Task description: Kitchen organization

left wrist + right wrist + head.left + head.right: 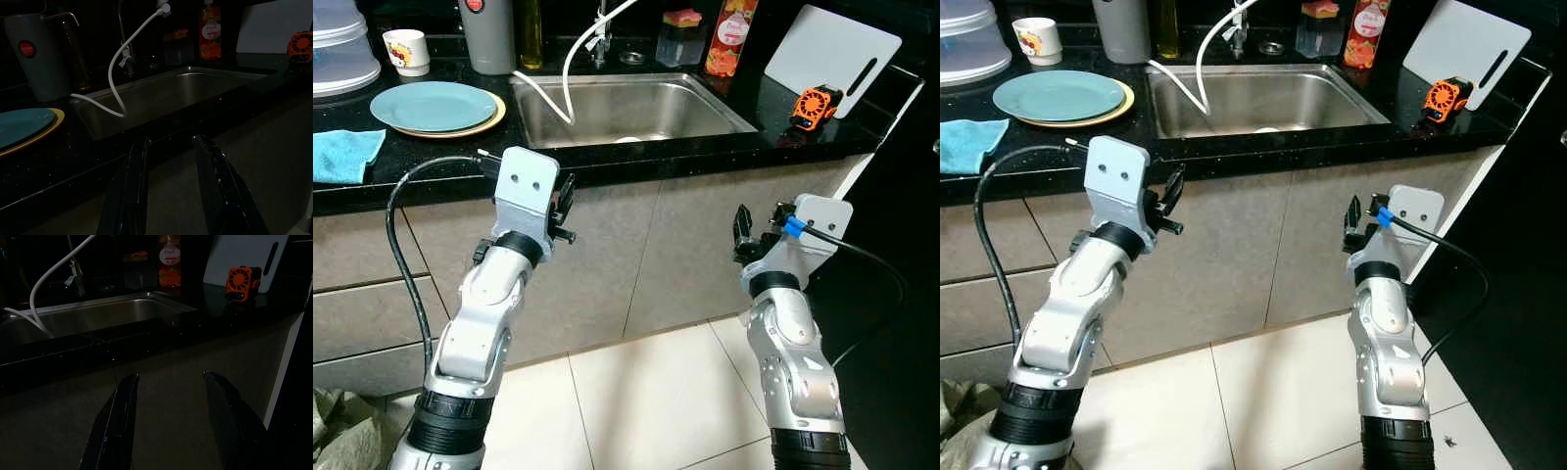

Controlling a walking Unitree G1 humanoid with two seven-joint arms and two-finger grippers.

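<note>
The black speckled stone counter (636, 162) spans the upper half of the frame, its cabinet fronts below it. Set into it at upper centre is the rectangular stainless-steel sink (626, 110), with a thin white hose (570, 69) looping down into the basin. At upper right a white plastic cutting board (830, 49) leans at the back, a small orange-and-black fan-like gadget (815, 105) lying just before it. At upper left lie a round teal plate on a yellow plate (435, 106), a folded blue cloth (342, 155) at the frame's edge, a grey jug (487, 34) and a small white printed cup (407, 51). An orange-labelled bottle (731, 37) stands behind the sink.

Left pincer (564, 208), lower left of centre, is raised before the cabinet fronts, below the counter edge; its fingers are spread and hold nothing. Right pincer (744, 235), lower right, is likewise spread and unladen.

Judged from this arrangement, organising has scarcely begun: every item sits loose on the counter, none is gripped, and all sorting remains.
</note>
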